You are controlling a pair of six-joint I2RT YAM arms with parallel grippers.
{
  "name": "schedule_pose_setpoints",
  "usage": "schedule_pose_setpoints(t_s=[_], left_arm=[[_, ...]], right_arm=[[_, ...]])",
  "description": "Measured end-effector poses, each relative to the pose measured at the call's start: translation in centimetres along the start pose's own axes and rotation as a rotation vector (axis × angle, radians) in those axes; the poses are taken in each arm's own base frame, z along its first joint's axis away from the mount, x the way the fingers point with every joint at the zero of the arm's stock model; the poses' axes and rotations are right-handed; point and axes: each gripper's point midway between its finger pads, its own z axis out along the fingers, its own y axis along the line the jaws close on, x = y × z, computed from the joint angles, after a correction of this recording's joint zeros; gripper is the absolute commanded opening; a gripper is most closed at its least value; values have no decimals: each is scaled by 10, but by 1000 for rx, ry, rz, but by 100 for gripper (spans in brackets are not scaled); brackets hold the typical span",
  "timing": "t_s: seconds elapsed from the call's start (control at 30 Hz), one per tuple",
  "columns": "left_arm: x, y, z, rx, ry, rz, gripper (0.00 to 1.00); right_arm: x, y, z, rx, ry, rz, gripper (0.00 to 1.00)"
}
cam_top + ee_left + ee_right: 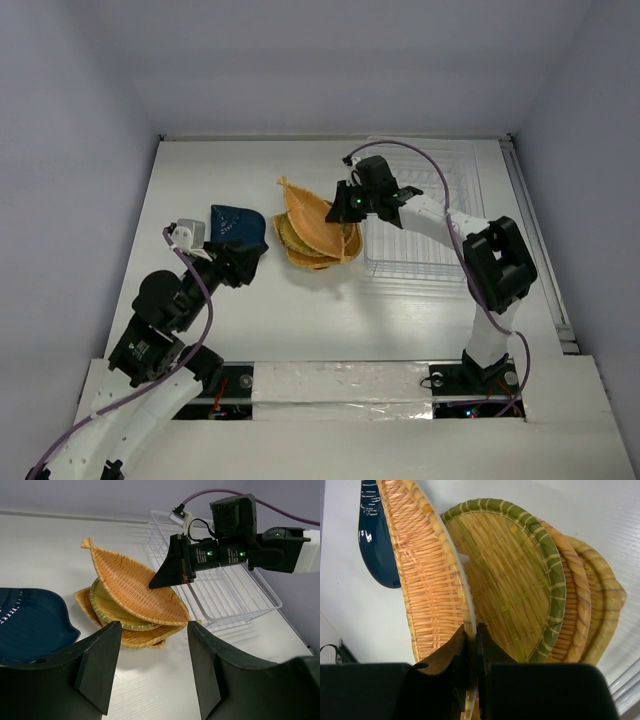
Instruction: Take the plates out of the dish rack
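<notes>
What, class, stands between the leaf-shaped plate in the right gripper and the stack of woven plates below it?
Nothing visible. The right gripper pinches the leaf-shaped plate by its rim, tilted directly above the green-rimmed round plate that tops the stack. Whether the two plates already touch cannot be told.

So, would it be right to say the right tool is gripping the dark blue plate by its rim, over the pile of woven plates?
Not quite: the right tool is gripping the leaf-shaped woven plate by its rim, over the pile of woven plates, as the right wrist view shows. The dark blue plate lies apart.
</notes>
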Motion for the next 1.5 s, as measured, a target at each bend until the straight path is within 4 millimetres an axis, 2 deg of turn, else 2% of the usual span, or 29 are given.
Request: schedule_pose_setpoints(t_s=[0.13, 0.3, 0.33, 0.5, 0.53, 0.6, 0.63, 0.73, 0.9, 1.0, 1.03, 1.1, 1.13, 1.2, 1.33, 1.37, 1.4, 1.43, 1.5], left_arm=[[2, 1, 2, -7, 10, 1, 52], [3, 3, 4, -15, 13, 1, 52], [3, 4, 4, -17, 12, 1, 52], [2, 5, 4, -19, 11, 1, 52], [2, 5, 4, -21, 10, 0, 52], [2, 6, 4, -23, 10, 1, 52], [1, 6, 4, -25, 9, 0, 52], [1, 8, 4, -31, 6, 0, 52], [0, 10, 4, -39, 3, 3, 57], [1, 7, 4, -22, 9, 11, 66], [1, 6, 4, -15, 11, 12, 72], [2, 5, 4, -7, 15, 16, 76], [2, 5, 4, -4, 16, 18, 80], [1, 4, 4, -3, 16, 19, 81], [-13, -2, 6, 9, -6, 18, 84], [-19, -5, 6, 17, -19, 17, 84], [-26, -8, 6, 25, -35, 17, 85], [-34, -12, 6, 36, -54, 16, 85], [-52, -19, 5, 51, -92, 16, 85]], right_arm=[[1, 1, 3, -14, 8, 9, 22], [1, -3, 7, 7, 5, 18, 32], [0, -5, 7, 16, 2, 16, 38], [-3, -12, 7, 58, -18, 6, 52], [-5, -13, 6, 68, -25, 2, 61], [-10, -12, -1, 80, -48, -9, 71], [-14, -9, -6, 80, -64, -17, 79], [-31, 5, -34, 79, -146, -43, 98], [-69, 47, -96, 31, -355, -108, 100], [-80, 63, -134, 10, -472, -136, 91], [-81, 66, -149, 2, -518, -143, 61], [-77, 67, -182, 3, -607, -159, 2], [-76, 70, -200, -4, -654, -163, 0], [-74, 73, -241, -8, -756, -173, 0], [-74, 93, -338, -57, -999, -206, 0], [-72, 96, -362, -67, -1061, -208, 6], [-69, 97, -385, -77, -1117, -206, 16], [-64, 98, -403, -84, -1164, -201, 42], [-54, 96, -443, -89, -1270, -187, 74]])
